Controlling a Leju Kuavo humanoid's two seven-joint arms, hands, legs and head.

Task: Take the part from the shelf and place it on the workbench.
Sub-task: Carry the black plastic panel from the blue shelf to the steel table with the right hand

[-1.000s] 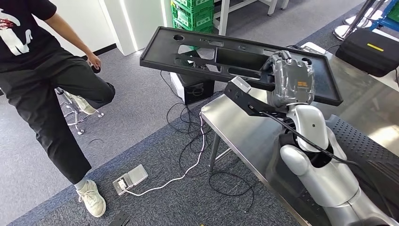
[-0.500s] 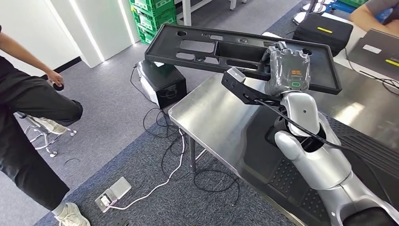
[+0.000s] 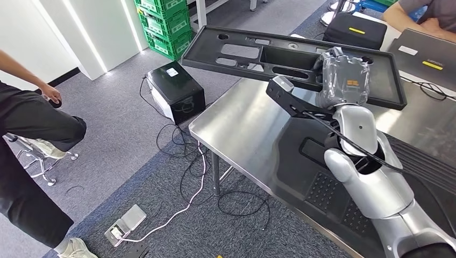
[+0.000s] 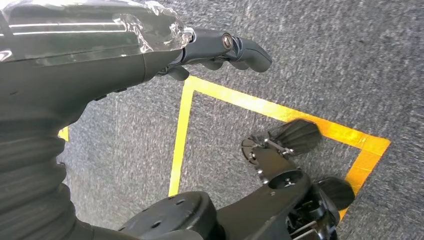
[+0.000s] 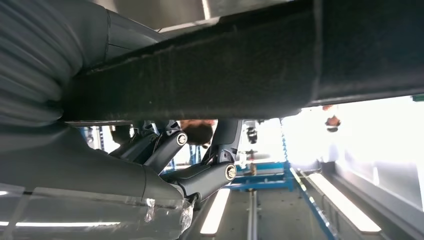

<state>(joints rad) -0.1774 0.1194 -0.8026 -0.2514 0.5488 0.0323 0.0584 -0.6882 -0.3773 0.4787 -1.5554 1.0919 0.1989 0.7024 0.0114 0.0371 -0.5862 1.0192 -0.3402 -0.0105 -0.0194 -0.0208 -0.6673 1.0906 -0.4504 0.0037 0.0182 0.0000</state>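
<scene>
Carrying: we hold the part (image 3: 293,60), a long black moulded panel with cut-outs, lifted in the air with our right hand (image 3: 344,81).
Right hand: closed on the panel's near long edge; in the right wrist view the dark fingers (image 5: 200,172) curl under the panel's thick black edge (image 5: 240,75), so we judge the grip firm.
Left hand: our left hand (image 4: 220,47) hangs down over grey carpet marked with yellow tape (image 4: 280,112); its fingers are curled in with nothing in them.
Part position: the panel hangs roughly level above the far side of the bench (image 3: 253,134), clear of its steel top; one end reaches out past the bench's corner over the floor.
Bench: a ribbed black mat (image 3: 333,199) lies on it close to us, and a dark case (image 3: 357,31) and a laptop (image 3: 427,51) sit farther off.
Surroundings: a person (image 3: 29,140) stands to one side on the carpet, with a black box (image 3: 175,88), cables and green crates (image 3: 161,27) on the floor nearby.
Done: we judge the pick from the shelf complete, since the part is in hand and over the bench.
Left: lowering the panel flat onto the steel top, then letting go.
Risk: held by one edge alone, the long panel could tip as it comes down.
</scene>
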